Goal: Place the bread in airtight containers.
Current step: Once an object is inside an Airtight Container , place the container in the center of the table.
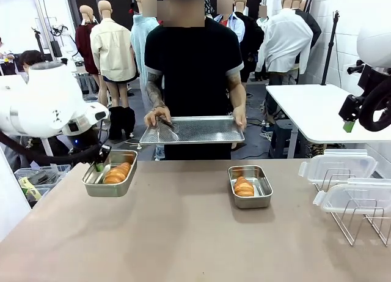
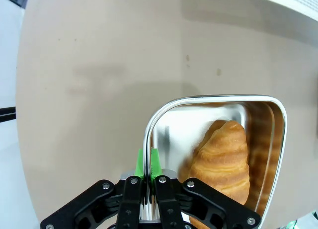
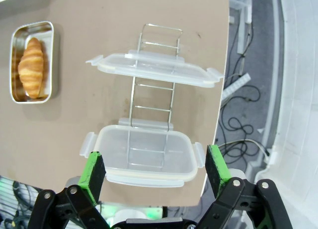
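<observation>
Near the table's right edge, two clear lids point(image 3: 154, 67) lie on a wire rack point(image 3: 151, 108). The right gripper point(image 3: 154, 160) hangs over them, fingers spread wide, holding nothing. Mid-table, the right container point(image 1: 250, 202) has one roll point(image 1: 244, 186). By the left edge, the left container point(image 1: 110, 190) has another roll point(image 1: 117, 172), with the left gripper point(image 2: 148, 164) pinching its rim. At the far edge, a person holds a perforated tray point(image 1: 192, 130).
</observation>
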